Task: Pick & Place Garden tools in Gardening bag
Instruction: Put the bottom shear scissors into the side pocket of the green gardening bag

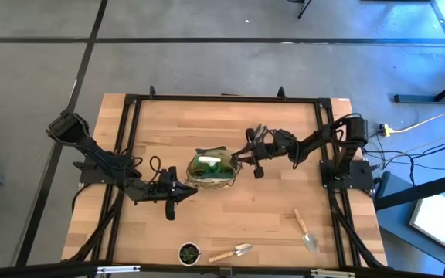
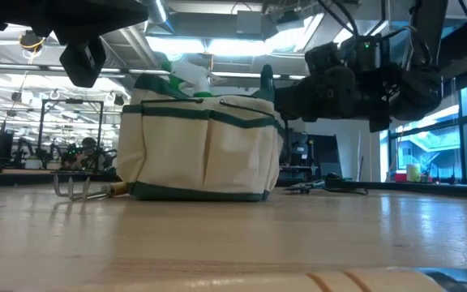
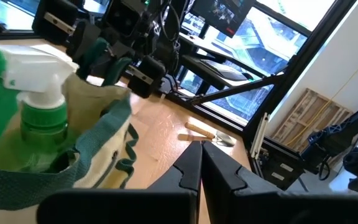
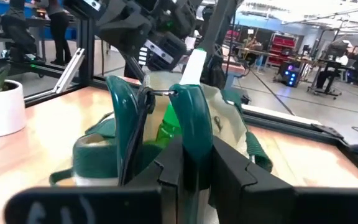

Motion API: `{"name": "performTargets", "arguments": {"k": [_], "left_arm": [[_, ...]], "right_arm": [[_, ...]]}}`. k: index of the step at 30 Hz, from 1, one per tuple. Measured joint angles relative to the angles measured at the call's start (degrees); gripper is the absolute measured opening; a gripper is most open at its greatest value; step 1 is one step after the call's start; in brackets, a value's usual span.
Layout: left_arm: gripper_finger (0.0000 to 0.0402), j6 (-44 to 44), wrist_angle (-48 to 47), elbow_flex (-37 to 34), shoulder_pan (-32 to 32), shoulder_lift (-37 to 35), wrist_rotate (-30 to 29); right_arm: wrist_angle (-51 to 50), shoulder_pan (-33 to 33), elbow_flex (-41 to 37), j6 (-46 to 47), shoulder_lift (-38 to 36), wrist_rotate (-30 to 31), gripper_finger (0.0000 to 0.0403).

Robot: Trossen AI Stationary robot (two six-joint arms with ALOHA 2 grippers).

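Observation:
The tan gardening bag [image 1: 213,170] with green trim stands on the table's middle. A green spray bottle [image 3: 42,112] with a white top stands in it. My right gripper [image 1: 243,160] is at the bag's right rim, shut on pruners with teal handles [image 4: 126,124]. The handles stand over the bag's mouth, and the blades are hidden. In the low view one teal handle [image 2: 266,81] rises above the bag [image 2: 205,146]. My left gripper [image 3: 201,155] is shut with nothing in it, near and left of the bag [image 1: 181,188]. My right gripper pinches one teal handle [image 4: 194,146] of the pruners between its two fingers, coming level from the table's right side. The second handle stands free beside the fingers. The pruners are lifted clear of the table, handles upright above the bag's mouth.
A wooden-handled trowel [image 1: 307,232] lies near the right front. Another wooden-handled tool [image 1: 234,251] and a small pot with a plant [image 1: 189,252] sit at the front edge. Metal fork tines [image 2: 79,188] rest on the table beside the bag. A black frame [image 1: 222,99] borders the table.

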Motion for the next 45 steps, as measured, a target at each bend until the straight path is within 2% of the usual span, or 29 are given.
{"name": "performTargets", "arguments": {"k": [8,21,27,30,33,45], "left_arm": [[0.0003,0.0,0.0,0.0,0.0,0.0,0.0],[0.0002,0.0,0.0,0.0,0.0,0.0,0.0],[0.0003,0.0,0.0,0.0,0.0,0.0,0.0],[0.0002,0.0,0.0,0.0,0.0,0.0,0.0],[0.0003,0.0,0.0,0.0,0.0,0.0,0.0],[0.0002,0.0,-0.5,0.0,0.0,0.0,0.0]], "right_arm": [[5.9,-1.1,1.1,3.0,6.1,0.2,0.0053],[6.7,-1.7,1.1,5.4,6.5,0.3,0.0053],[6.5,-1.6,1.0,6.8,6.6,0.4,0.0118],[6.6,-1.6,1.0,7.8,6.6,-0.7,0.0138],[7.0,-1.4,1.0,7.8,6.6,-2.9,0.0141],[9.6,0.1,1.0,7.5,6.6,-3.3,0.0137]]}}
